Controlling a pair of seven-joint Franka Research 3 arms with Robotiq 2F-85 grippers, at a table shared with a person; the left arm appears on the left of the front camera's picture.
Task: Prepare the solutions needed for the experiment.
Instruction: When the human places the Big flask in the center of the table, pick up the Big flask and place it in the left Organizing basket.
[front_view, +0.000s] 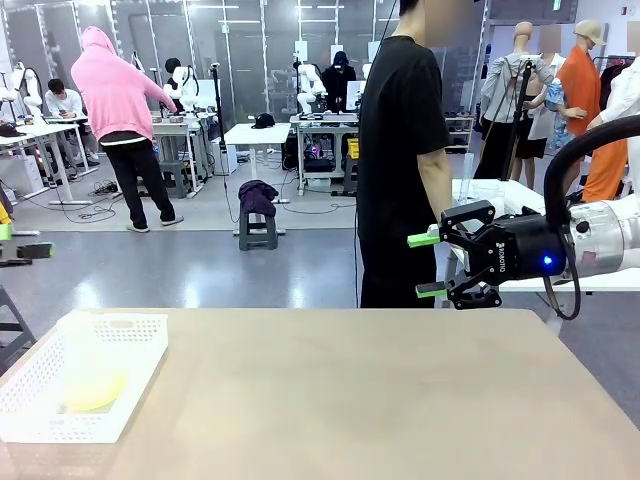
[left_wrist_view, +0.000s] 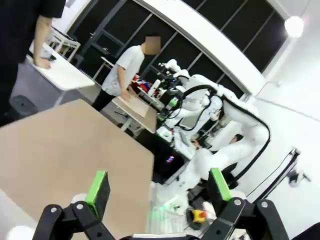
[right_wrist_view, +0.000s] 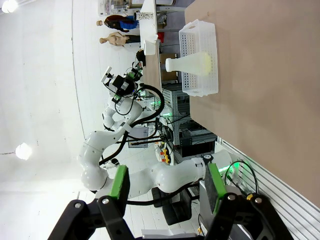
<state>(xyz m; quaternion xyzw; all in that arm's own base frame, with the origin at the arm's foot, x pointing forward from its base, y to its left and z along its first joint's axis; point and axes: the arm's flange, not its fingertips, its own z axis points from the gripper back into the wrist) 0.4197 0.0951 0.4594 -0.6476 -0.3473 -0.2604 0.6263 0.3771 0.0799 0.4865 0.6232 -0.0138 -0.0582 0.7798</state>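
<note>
One frosted flask (front_view: 88, 370) blurs its solutions (front_view: 93, 390).

Pale yellow solutions (front_view: 93, 388), a shallow layer in a frosted conical flask (front_view: 88, 362); flask upright inside white basket (front_view: 30, 415) at counter's left.

On the table (front_view: 350, 400) — one white basket (front_view: 140, 335), at its left end, holding one frosted conical flask (front_view: 88, 372) with one shallow layer of pale yellow solutions (front_view: 95, 392) — nothing more.
</note>
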